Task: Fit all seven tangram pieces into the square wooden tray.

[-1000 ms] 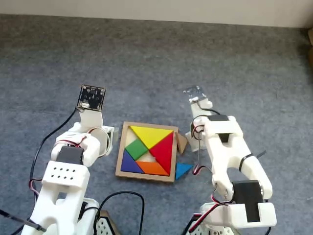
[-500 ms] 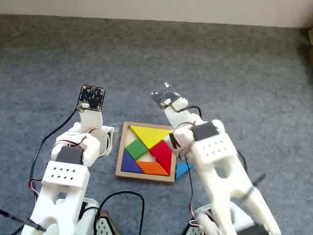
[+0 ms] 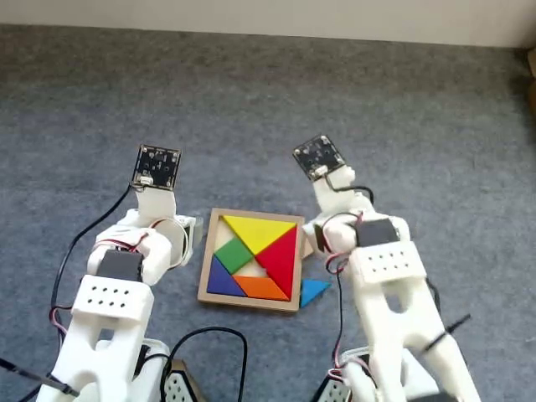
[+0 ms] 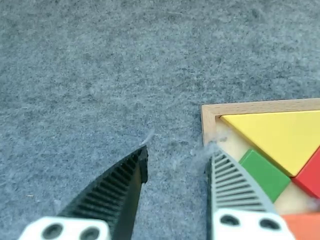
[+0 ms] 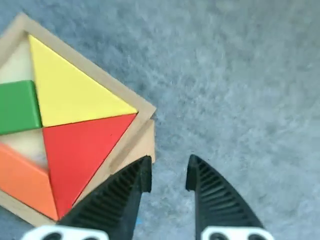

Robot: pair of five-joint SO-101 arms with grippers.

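Now then: right pincer (image 5: 167,167) narrowly parted, empty, just beside plain wooden piece (image 5: 144,144) lying against tray (image 3: 205,260); left pincer (image 4: 177,160) wider apart, empty, at tray corner; blue piece (image 3: 313,291) outside, on worktop (image 3: 419,100).

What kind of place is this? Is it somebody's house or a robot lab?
Probably a robot practice bench rather than a playroom. A white left arm and right arm sit side by side on a grey felt-like table cover, with a wooden tangram tray between them.
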